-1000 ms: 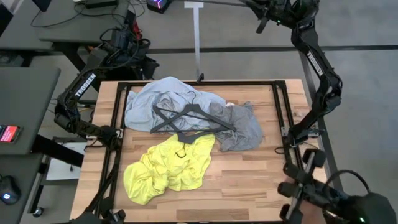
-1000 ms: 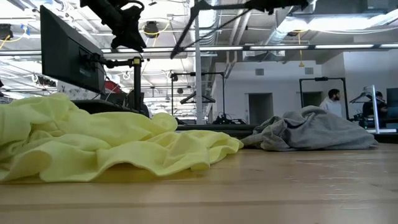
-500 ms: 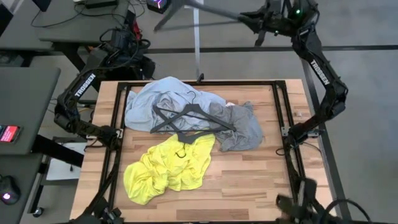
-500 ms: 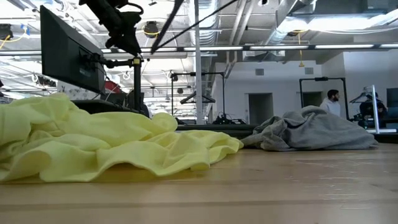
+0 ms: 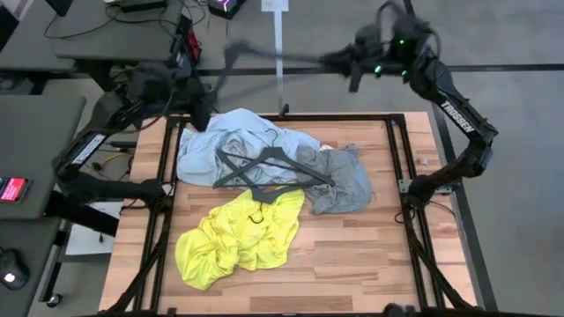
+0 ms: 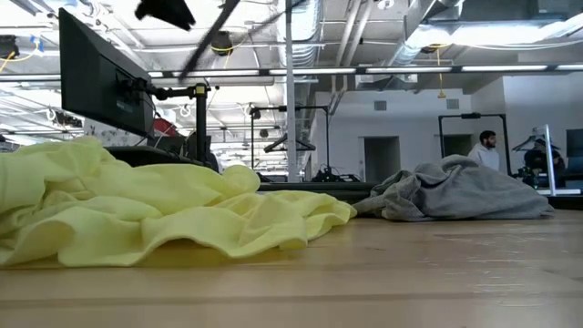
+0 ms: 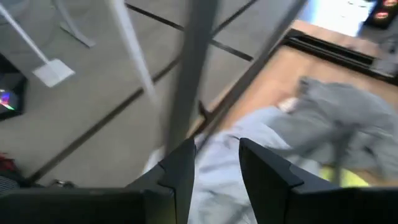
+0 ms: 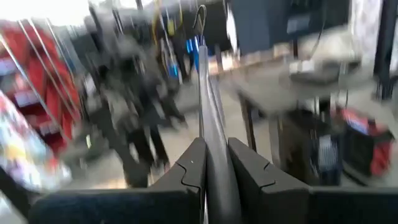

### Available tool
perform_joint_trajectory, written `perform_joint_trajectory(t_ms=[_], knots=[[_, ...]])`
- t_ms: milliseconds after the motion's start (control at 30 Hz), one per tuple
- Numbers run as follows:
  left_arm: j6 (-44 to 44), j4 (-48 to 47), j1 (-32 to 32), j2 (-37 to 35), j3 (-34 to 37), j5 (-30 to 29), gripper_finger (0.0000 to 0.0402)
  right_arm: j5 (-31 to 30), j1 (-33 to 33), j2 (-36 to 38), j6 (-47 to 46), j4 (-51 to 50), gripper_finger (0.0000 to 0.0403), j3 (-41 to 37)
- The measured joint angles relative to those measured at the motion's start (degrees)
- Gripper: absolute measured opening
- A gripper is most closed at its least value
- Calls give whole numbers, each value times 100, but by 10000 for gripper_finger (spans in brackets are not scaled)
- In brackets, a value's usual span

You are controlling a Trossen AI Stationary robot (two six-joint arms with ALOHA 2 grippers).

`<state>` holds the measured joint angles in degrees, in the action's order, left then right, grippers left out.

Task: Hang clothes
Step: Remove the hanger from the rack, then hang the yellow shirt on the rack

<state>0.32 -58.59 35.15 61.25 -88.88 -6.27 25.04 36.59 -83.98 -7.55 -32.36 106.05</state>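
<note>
A pale blue shirt (image 5: 225, 141), a grey T-shirt (image 5: 344, 180) and a neon-yellow T-shirt (image 5: 236, 238) lie crumpled on the wooden table, with two dark hangers (image 5: 264, 165) resting on top of them. My right gripper (image 5: 339, 62) is above the table's far edge, shut on a third grey hanger (image 5: 273, 57) that reaches out toward my left gripper (image 5: 201, 101). My left gripper (image 7: 216, 168) is open over the far left corner. The blurred hanger bar (image 7: 189, 74) crosses just ahead of its fingers; I cannot tell whether it touches them. My right gripper pinches the grey hanger between its two fingers at the end opposite the hook (image 8: 211, 146); the hook (image 8: 200, 15) is at the far end. The fingers run nearly level, toward the table's left. The hanger is lifted clear, high above the table's far edge.
A black metal frame (image 5: 401, 167) runs around the tabletop. A pale upright post (image 5: 278, 53) stands behind the far edge. Bare wood (image 5: 352, 264) lies near the front right. A monitor (image 6: 100, 77) and people show in the room beyond.
My right gripper has swung from beyond the far edge toward the table's left and near side, rolling its wrist, and the hanger has swept along with it. My left gripper has risen and moved toward the table's far left corner, nearer the hanger.
</note>
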Motion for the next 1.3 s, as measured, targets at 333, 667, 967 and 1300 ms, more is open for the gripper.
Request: perform_joint_trajectory(t_ms=[333,667,967,1300], knots=[[-1181,-1533,-1399,-320,0,-468,109,-776,-1299,-66,-1238,1159,29,-1619],[-1847,-1705,-2439,-292,352,-996,109,-1733,-1895,-64,-2266,2054,35,-3325],[-1847,-1605,-2815,-243,1095,-889,109,-1731,-2088,-32,-2137,465,178,-3678],[-1570,-1288,-2965,2,1657,1414,109,-1729,-2277,-18,-1517,-748,242,-2834]])
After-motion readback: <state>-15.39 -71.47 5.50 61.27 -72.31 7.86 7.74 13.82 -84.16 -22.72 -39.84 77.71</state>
